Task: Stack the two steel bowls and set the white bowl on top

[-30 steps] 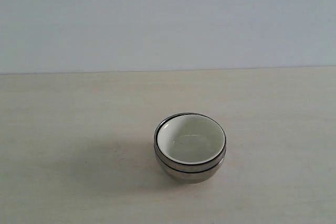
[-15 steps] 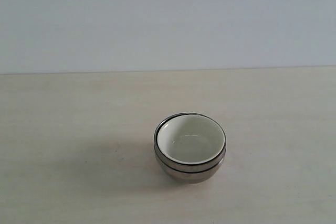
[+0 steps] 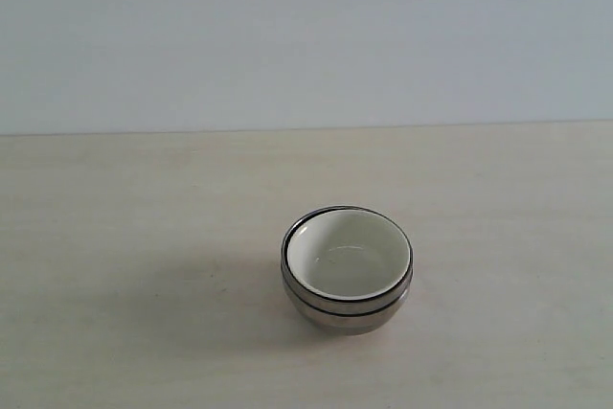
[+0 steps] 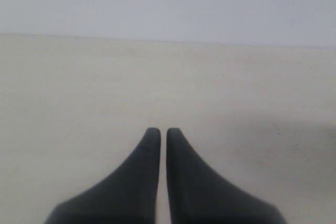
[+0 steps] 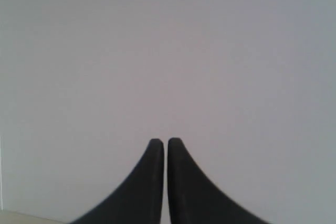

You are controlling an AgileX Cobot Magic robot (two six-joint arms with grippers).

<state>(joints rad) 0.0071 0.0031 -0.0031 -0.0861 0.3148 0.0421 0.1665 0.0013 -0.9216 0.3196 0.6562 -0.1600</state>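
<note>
You are looking at what I judge to be a finished stack. The lower shiny round steel bowl is sitting on the pale wooden table. The upper shiny round steel bowl is nesting inside it, and the small cream-white glossy bowl is resting innermost, upright. Neither arm is showing anywhere near the lower steel bowl in the exterior view. Your left end effector is hanging over bare table with its fingers pressed together on nothing. Your right end effector is likewise pressed together and empty, facing a plain grey wall. The next move is calling only for holding both arms well apart from the lower steel bowl.
</note>
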